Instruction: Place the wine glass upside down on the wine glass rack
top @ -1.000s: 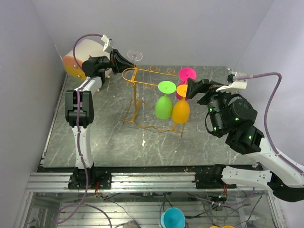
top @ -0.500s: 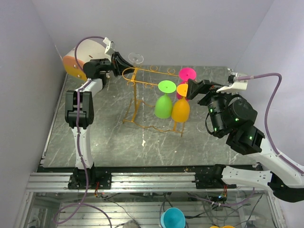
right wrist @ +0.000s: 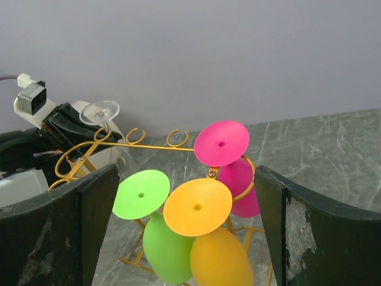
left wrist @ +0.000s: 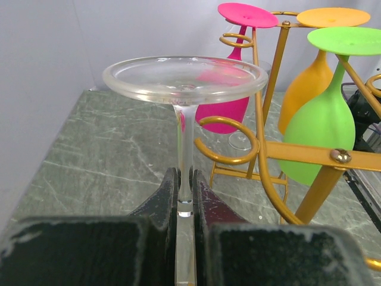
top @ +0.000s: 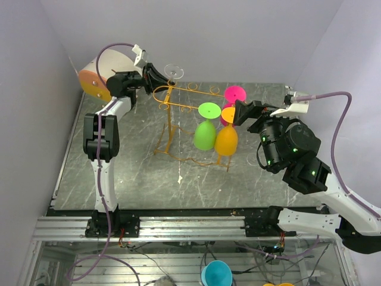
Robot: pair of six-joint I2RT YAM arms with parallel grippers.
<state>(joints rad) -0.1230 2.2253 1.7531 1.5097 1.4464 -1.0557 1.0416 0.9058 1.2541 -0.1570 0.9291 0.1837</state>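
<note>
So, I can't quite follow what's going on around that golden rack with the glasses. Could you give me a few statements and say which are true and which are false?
1. The left gripper is shut on the stem of the clear wine glass, foot upward. True.
2. The clear wine glass already hangs on the rack. False: it is in the gripper's hold, beside a loop at the rack's end.
3. Three glasses hang upside down from the rack: a green glass, an orange glass and a pink glass. True.
4. The right gripper grips the orange glass. False: it is open, holding nothing, close beside the hanging glasses.
</note>
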